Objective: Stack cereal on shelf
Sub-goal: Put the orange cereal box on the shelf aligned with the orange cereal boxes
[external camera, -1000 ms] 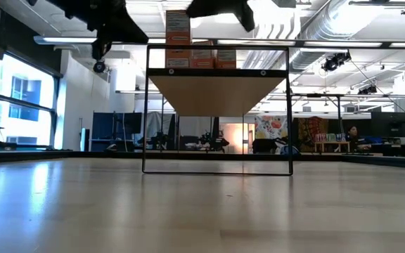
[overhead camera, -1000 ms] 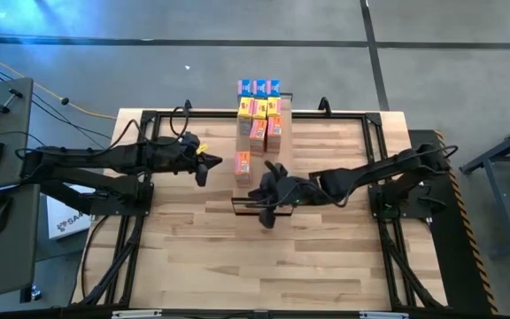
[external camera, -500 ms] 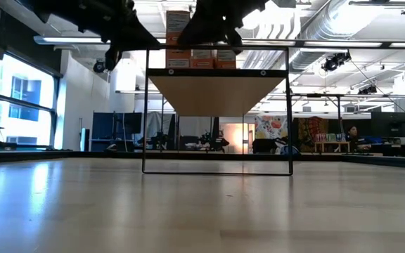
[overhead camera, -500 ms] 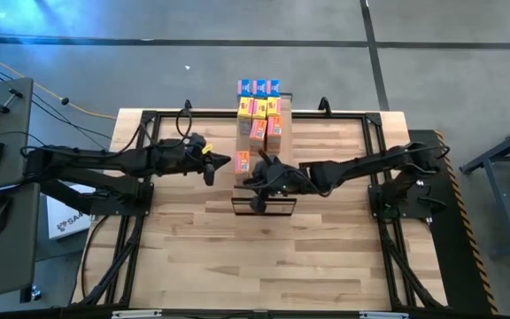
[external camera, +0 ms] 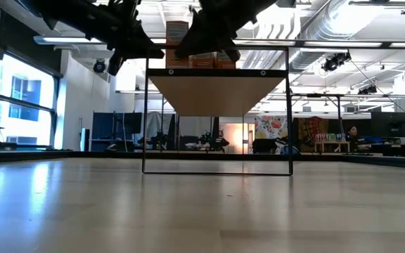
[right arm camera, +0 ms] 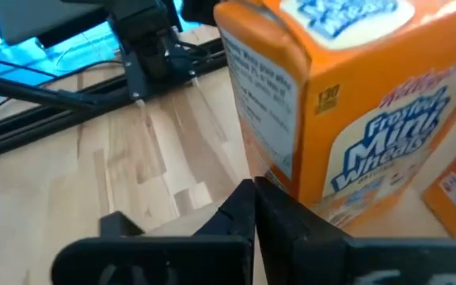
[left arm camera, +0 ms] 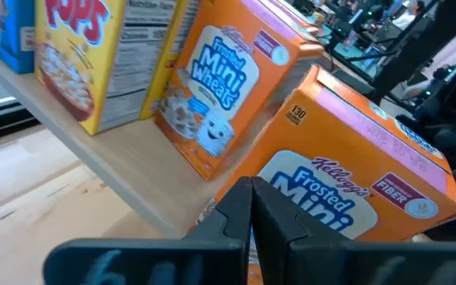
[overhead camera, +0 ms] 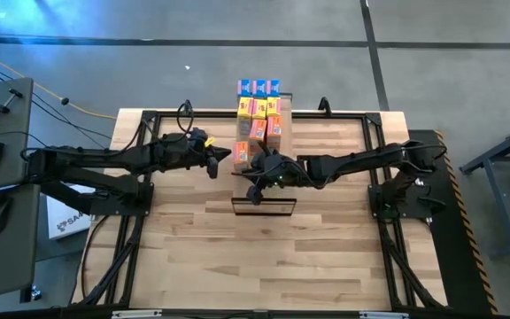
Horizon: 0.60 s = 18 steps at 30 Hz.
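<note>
Table: a wide slatted wooden table (overhead camera: 193, 248) carried the shelf and stood between the two arms.
Shelf: the shelf (overhead camera: 264, 199) ran from the table's middle toward its far edge; in the low view its light plank (external camera: 218, 90) sat high in a dark frame.
Cereal: the boxes (overhead camera: 259, 111) stood in rows along the far part of the shelf, blue ones at the far end, then yellow, then orange.
Orange box at the pincers: one orange Frosted Mini Wheats box (overhead camera: 243, 158) stood nearest the shelf's near end, on its left side, between the two pincers. It filled only part of the left wrist view (left arm camera: 355, 198) and the right wrist view (right arm camera: 347, 119).
Other boxes, left wrist view: a second orange box (left arm camera: 228, 87) stood upright behind it, with a yellow box (left arm camera: 93, 55) farther along.
Left pincer: the left pincer (overhead camera: 224, 158) was just left of the orange box, its fingers (left arm camera: 240, 222) pressed together, holding nothing. Whether it touched the box could not be told.
Right pincer: the right pincer (overhead camera: 253, 170) was over the shelf, just right of the same box, its fingers (right arm camera: 248, 214) together, with nothing between them.
</note>
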Each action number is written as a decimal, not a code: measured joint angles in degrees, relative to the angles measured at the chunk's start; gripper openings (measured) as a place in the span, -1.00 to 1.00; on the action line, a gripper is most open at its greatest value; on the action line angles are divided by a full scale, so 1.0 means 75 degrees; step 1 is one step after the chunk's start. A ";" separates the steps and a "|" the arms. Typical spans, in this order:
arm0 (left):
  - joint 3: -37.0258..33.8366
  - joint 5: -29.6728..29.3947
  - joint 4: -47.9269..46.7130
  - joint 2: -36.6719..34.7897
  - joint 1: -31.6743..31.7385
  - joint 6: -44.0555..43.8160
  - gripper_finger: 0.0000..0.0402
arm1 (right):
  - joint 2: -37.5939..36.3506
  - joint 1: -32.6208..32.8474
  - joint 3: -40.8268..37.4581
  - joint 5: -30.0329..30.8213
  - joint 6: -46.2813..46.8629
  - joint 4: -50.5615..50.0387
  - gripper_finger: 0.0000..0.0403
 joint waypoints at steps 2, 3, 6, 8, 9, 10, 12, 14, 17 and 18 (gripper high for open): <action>0.0000 0.0057 0.0008 -0.0001 0.0086 0.0004 -1.00 | 0.0035 -0.0081 -0.0003 -0.0020 0.0005 0.0052 -1.00; 0.0000 0.0100 0.0012 -0.0002 0.0123 0.0012 -1.00 | 0.0044 -0.0109 -0.0003 -0.0022 0.0013 0.0061 -1.00; 0.0000 0.0188 0.0013 -0.0001 0.0201 0.0052 -1.00 | 0.0055 -0.0206 -0.0003 -0.0018 0.0017 0.0061 -1.00; 0.0000 0.0201 0.0025 0.0000 0.0240 0.0125 -1.00 | 0.0055 -0.0265 -0.0003 0.0061 0.0020 0.0087 -1.00; 0.0000 0.0201 0.0026 0.0000 0.0260 0.0139 -1.00 | 0.0055 -0.0301 -0.0003 0.0064 0.0020 0.0090 -1.00; 0.0000 0.0211 0.0023 -0.0001 0.0292 0.0143 -1.00 | 0.0055 -0.0337 -0.0003 0.0064 0.0020 0.0114 -1.00; 0.0000 0.0215 0.0023 0.0000 0.0336 0.0146 -1.00 | 0.0055 -0.0404 -0.0003 0.0067 0.0023 0.0180 -1.00; 0.0000 0.0221 0.0034 0.0000 0.0395 0.0186 -1.00 | 0.0063 -0.0462 -0.0003 0.0069 0.0024 0.0190 -1.00; 0.0000 0.0245 0.0178 -0.0002 0.0491 0.0321 -1.00 | 0.0079 -0.0525 -0.0003 0.0061 0.0026 0.0264 -1.00; 0.0000 0.0250 0.0220 0.0000 0.0535 0.0334 -1.00 | 0.0079 -0.0536 -0.0003 0.0044 0.0026 0.0309 -1.00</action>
